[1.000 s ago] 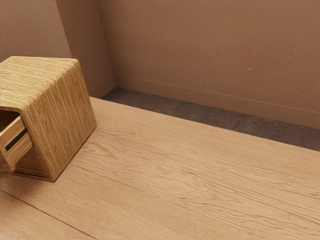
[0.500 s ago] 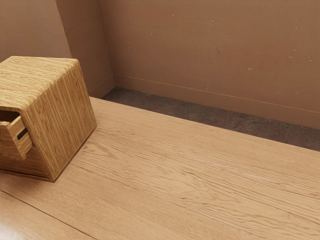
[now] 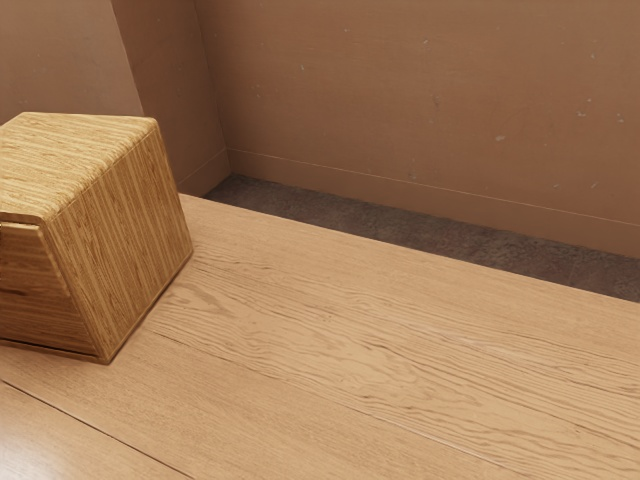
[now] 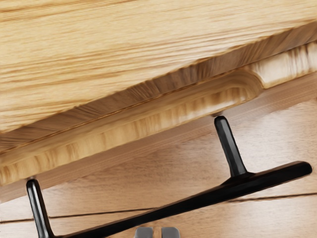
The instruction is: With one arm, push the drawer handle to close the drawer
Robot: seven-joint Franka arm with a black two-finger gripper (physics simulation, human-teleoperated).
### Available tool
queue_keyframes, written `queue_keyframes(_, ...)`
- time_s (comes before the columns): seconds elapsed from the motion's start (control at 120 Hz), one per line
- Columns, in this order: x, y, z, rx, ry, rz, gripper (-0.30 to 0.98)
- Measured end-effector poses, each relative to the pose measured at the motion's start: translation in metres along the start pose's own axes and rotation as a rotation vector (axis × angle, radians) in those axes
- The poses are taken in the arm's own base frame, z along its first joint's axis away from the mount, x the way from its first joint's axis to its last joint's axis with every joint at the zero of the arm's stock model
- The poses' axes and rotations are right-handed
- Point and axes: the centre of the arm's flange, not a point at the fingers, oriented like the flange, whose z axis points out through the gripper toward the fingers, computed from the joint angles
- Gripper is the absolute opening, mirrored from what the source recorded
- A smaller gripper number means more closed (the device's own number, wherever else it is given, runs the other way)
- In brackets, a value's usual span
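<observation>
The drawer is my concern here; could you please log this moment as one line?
drawer: shut or nearly so | black handle: on drawer's front | gripper: near handle | contact: unclear

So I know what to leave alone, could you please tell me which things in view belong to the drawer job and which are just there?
For the job: black handle, drawer, wooden cabinet, gripper.
Just there: wooden tabletop, brown wall, dark floor.

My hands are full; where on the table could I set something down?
The tabletop bordered by the cabinet and the dark strip along the wall is bare. Crowded: the cabinet's front, where the black handle and claw sit close together.
</observation>
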Motion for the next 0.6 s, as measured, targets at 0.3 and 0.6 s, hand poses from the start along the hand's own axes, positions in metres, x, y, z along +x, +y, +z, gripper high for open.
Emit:
queue_keyframes(0.3,0.003,0.005,-0.007,-0.003,0.028,0.003,-0.10)
queue_keyframes(0.6,-0.024,0.045,-0.103,0.027,0.068,-0.010,0.28)
